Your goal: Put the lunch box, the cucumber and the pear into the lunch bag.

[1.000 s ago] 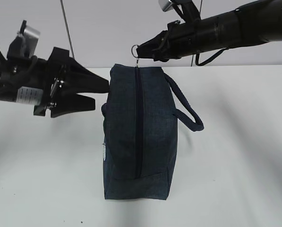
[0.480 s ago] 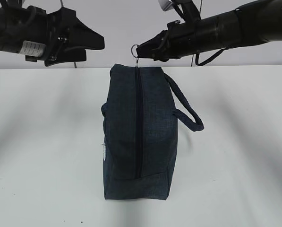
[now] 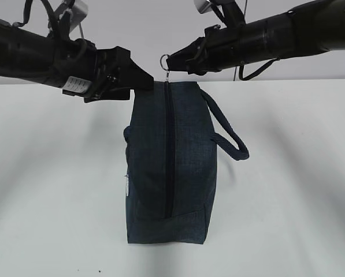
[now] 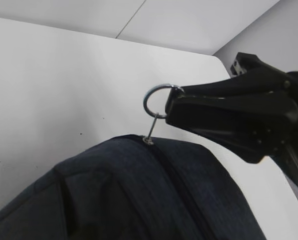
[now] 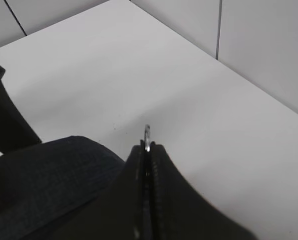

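Note:
The dark navy lunch bag (image 3: 169, 167) lies on the white table with its long zipper (image 3: 170, 150) closed along the top. My right gripper (image 3: 172, 62) is shut on the silver ring pull (image 3: 166, 61) at the bag's far end. The ring pull also shows in the left wrist view (image 4: 156, 100) and the right wrist view (image 5: 147, 132). My left gripper (image 3: 143, 82) is at the bag's far left top corner, touching or just over the fabric. Its fingers do not show in the left wrist view, which shows the bag, the table and my right gripper on the ring pull. The lunch box, cucumber and pear are out of view.
The bag's padded loop handle (image 3: 230, 138) sticks out to the right. The white table (image 3: 288, 173) stretches on both sides of the bag, and a grey wall stands behind it. The two arms nearly meet over the bag's far end.
My left arm rose from the bag's left side, then swung right and down to the bag's far left corner. The right gripper and the bag have stayed still.

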Controlling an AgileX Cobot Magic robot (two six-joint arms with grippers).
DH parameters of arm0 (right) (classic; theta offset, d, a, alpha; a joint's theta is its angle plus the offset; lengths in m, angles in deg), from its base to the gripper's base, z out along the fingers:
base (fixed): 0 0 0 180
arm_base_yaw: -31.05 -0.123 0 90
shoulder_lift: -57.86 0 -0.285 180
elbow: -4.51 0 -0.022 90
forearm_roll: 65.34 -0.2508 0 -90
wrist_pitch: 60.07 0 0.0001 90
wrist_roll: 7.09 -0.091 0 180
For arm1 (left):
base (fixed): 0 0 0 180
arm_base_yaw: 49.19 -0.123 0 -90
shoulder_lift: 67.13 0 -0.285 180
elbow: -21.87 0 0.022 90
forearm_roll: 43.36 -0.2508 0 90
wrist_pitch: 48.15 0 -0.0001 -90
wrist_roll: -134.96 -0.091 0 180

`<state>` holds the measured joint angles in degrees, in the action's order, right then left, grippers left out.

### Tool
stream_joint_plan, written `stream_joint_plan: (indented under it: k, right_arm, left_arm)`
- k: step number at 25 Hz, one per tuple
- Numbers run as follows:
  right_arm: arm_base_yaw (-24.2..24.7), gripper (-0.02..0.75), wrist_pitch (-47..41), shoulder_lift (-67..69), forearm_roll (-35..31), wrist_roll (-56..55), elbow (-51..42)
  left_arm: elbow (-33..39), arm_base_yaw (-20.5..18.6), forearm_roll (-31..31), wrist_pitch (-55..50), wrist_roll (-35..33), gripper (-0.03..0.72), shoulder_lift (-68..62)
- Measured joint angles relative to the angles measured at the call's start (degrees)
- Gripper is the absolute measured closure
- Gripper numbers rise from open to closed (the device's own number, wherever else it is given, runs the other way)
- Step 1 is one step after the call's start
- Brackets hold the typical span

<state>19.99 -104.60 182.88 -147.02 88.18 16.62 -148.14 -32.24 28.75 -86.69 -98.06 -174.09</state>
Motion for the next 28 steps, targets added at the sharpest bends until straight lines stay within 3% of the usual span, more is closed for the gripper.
stream_joint_plan:
  k: [5, 12, 13, 28]
  right_arm:
    - [0.0, 0.732, -0.44, 0.0, 0.0, -0.03, 0.0]
    - [0.0, 0.732, -0.6, 0.0, 0.0, -0.14, 0.0]
    - [0.0, 0.732, -0.6, 0.0, 0.0, -0.14, 0.0]
    - [4.06, 0.732, -4.23, 0.04, 1.67, -0.58, 0.0]
  left_arm:
    - [-1.62, 0.07, -0.86, 0.79, 0.51, 0.347, -1.64]
    - [-1.82, 0.07, -0.74, -2.43, 0.63, 0.639, -2.94]
    - [-1.82, 0.07, -0.59, -2.98, 0.63, 0.654, -2.94]
    - [-2.41, -0.03, 0.75, -9.56, -3.14, 0.664, -2.94]
